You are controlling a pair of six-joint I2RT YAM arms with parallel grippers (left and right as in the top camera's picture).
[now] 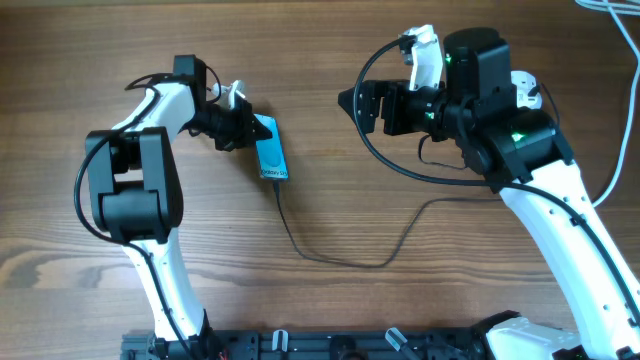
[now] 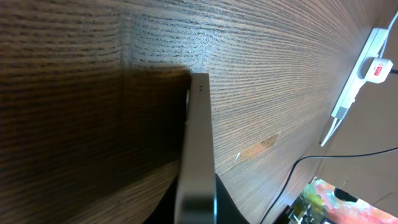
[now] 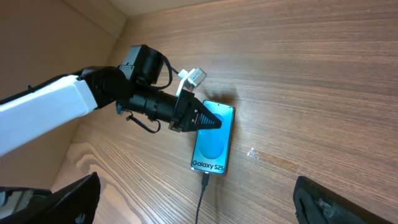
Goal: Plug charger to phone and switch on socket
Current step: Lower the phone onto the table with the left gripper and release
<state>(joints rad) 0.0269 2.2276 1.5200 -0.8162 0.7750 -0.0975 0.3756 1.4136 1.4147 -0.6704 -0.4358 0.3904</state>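
Observation:
The phone [image 1: 271, 156] lies on the wooden table with its cyan screen up; it also shows in the right wrist view [image 3: 213, 144]. My left gripper [image 1: 246, 126] is shut on the phone's upper end, and the left wrist view shows the phone edge-on [image 2: 200, 124] between the fingers. The charger cable [image 1: 340, 262] runs from the phone's lower edge across the table toward the right arm. Its plug [image 3: 205, 181] sits in the phone's bottom edge. My right gripper [image 1: 366, 104] is open and empty, held above the table right of the phone. The socket [image 2: 367, 57] with its red switch [image 2: 379, 70] shows in the left wrist view and partly in the overhead view.
A white cable [image 1: 628, 95] runs along the table's right edge. The socket's white lead [image 2: 339, 115] trails from its near end. The right arm's body [image 1: 500, 120] covers the upper right of the table.

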